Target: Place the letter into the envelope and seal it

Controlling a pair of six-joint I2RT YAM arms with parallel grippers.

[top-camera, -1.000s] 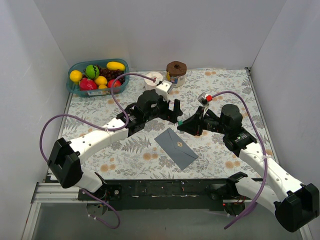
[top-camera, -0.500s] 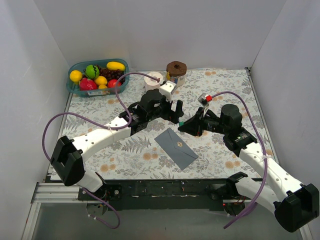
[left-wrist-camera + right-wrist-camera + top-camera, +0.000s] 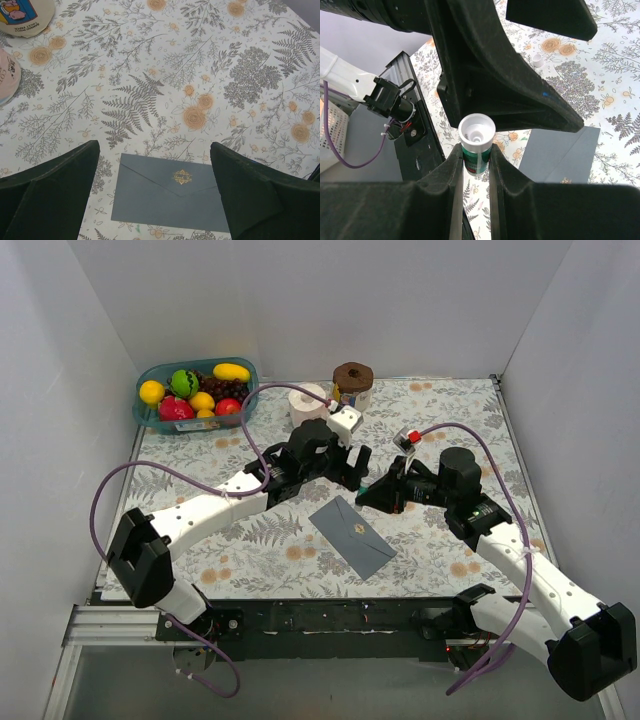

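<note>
Starting on your left, the left end effector (image 3: 154, 147) hangs released, fingers spread wide, just past the far side of the envelope (image 3: 352, 536). The envelope lies flat mid-surface, nearer the near edge, flap down, and no letter shows anywhere. Your right end effector (image 3: 476, 151) is clenched on an uncapped glue stick (image 3: 476, 131). With the arms this close they could collide, or the glue could drag the unpinned envelope.

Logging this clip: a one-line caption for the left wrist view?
Left gripper, jaws wide open, hovers over the grey envelope, flap down, on the floral tablecloth.
</note>
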